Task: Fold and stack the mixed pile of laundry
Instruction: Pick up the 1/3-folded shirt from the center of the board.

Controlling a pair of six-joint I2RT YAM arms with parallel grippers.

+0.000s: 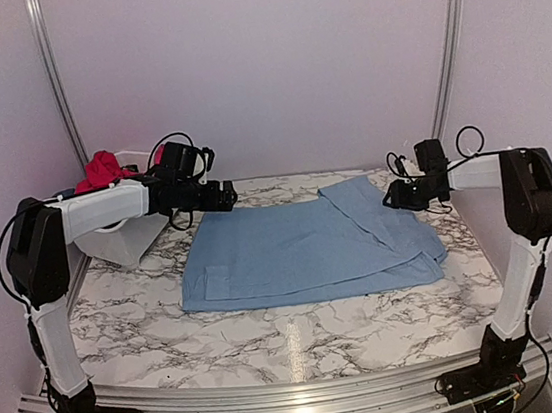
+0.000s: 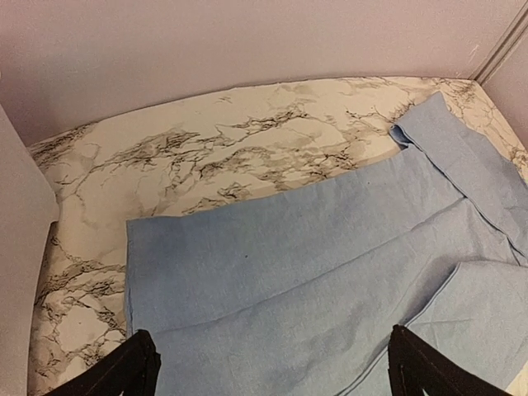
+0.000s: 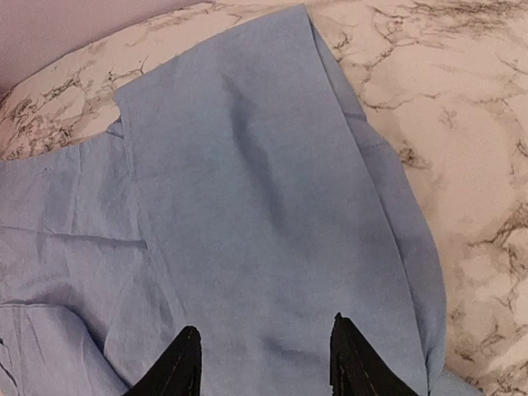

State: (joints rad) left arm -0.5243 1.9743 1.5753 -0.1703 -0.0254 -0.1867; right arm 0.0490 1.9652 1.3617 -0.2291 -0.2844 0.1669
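A large light blue shirt (image 1: 291,250) lies flat on the marble table (image 1: 272,338), its right side folded inward over the body. A bright red garment (image 1: 102,169) pokes out of the white basket at the back left. My left gripper (image 1: 227,198) hovers over the shirt's far left corner. In the left wrist view the left gripper (image 2: 276,371) stands wide open above the shirt (image 2: 313,272), nothing between its fingers. My right gripper (image 1: 393,199) hangs over the folded right part. In the right wrist view the right gripper (image 3: 264,359) is open over the blue cloth (image 3: 247,190), holding nothing.
The white plastic basket (image 1: 124,240) stands at the table's back left, close beside the left arm. Pale walls with metal rails close in the back and sides. Bare marble (image 1: 293,340) shows in front of the shirt, and more marble (image 3: 462,124) to its right.
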